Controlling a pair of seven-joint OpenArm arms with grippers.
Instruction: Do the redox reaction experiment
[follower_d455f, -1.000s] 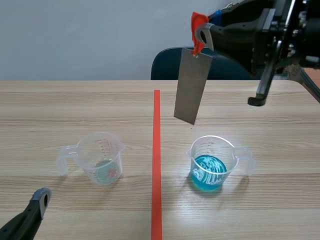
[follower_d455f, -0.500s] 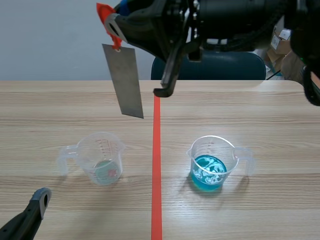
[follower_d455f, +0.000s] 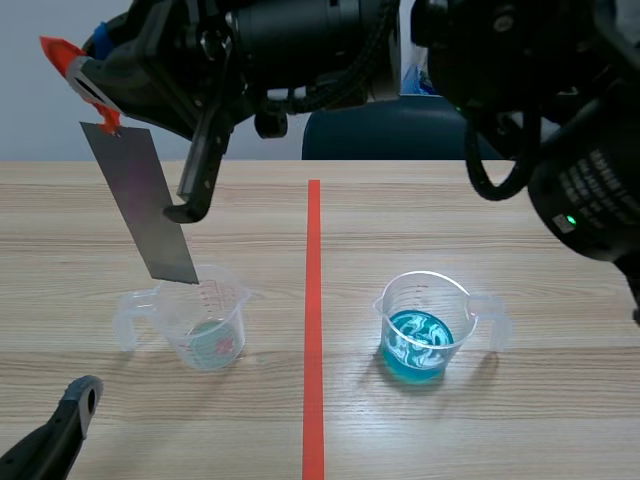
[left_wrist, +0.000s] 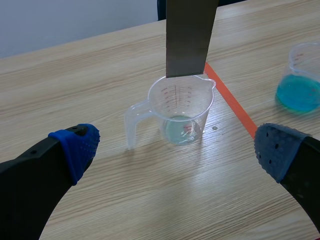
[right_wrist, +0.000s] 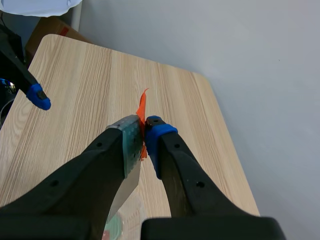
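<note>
Right end effector (right_wrist: 144, 128) atop metal strip (follower_d455f: 140, 205)

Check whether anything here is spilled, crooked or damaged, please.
Nothing looks spilled or damaged. Only the metal strip hangs tilted from the right pincer, its lower end at the rim of the nearly empty cup. That cup and the blue-liquid cup stand upright.

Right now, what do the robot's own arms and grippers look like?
Both arms are black. The right arm is bulky, with black cables and a small green light. The right gripper has thick black fingers, one pad blue, one grey-green. The left gripper has thick black fingers with blue dotted pads.
</note>
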